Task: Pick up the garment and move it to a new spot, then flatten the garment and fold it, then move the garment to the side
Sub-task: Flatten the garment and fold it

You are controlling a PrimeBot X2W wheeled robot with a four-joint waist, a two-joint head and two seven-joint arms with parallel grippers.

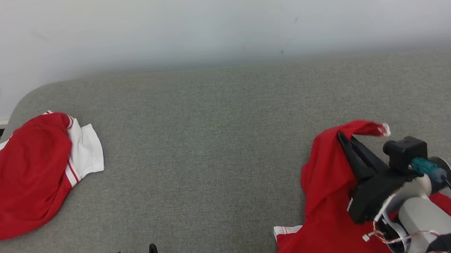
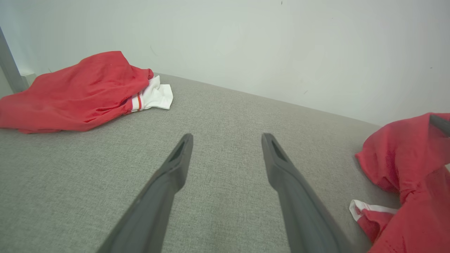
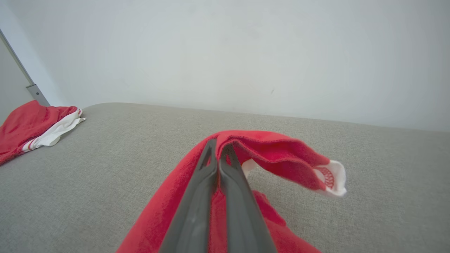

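1. The right gripper point(image 1: 345, 138), at the lower right of the head view, has its two dark fingers pressed together on a raised fold of the red garment point(image 1: 323, 174). The right wrist view shows the cloth pinched between the tips and draped over them.
2. The left gripper point(image 1: 135, 250), at the bottom edge left of centre, stands spread wide with nothing between its fingers. It is above bare grey cushion point(image 1: 210, 147), not touching it.
3. The held garment lies crumpled at the lower right of the cushion. One end arches up past the fingertips and ends in a white cuff point(image 1: 384, 129) that hangs free.
4. A second red garment with white trim point(image 1: 21, 177) lies heaped at the left edge of the cushion, well apart from both grippers.
5. The right forearm point(image 1: 425, 217) covers part of the held garment. White lettering on it is cut off by the bottom edge and cannot be read.
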